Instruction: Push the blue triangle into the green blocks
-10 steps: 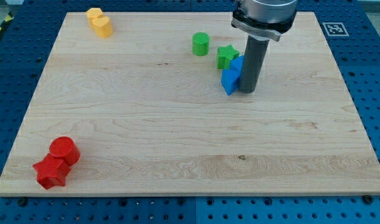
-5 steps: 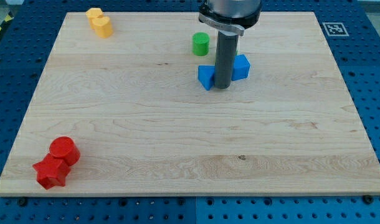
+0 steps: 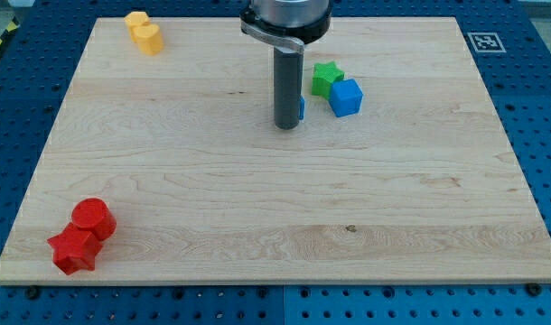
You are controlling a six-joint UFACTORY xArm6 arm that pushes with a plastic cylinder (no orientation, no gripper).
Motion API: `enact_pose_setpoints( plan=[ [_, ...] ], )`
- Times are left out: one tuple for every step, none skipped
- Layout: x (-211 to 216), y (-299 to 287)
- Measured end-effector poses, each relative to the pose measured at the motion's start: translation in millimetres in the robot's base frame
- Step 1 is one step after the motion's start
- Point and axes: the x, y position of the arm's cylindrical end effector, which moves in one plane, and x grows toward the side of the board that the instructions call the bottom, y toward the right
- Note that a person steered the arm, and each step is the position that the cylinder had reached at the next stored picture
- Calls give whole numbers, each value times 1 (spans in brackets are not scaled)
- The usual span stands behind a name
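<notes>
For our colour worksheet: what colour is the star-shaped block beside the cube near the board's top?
Green. The star-shaped block touches the blue cube; the camera view shows it clearly.

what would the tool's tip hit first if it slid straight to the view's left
Nothing that shows: left of my tip only bare board runs to the edge; the yellow blocks sit far above that line.
</notes>
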Motion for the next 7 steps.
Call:
enact_pose_setpoints(
  plan=[
    [-12, 10],
    [-29, 10],
    [-46, 10],
    [-53, 10],
    [-54, 10],
    [-54, 10],
    [-53, -2]
  ],
)
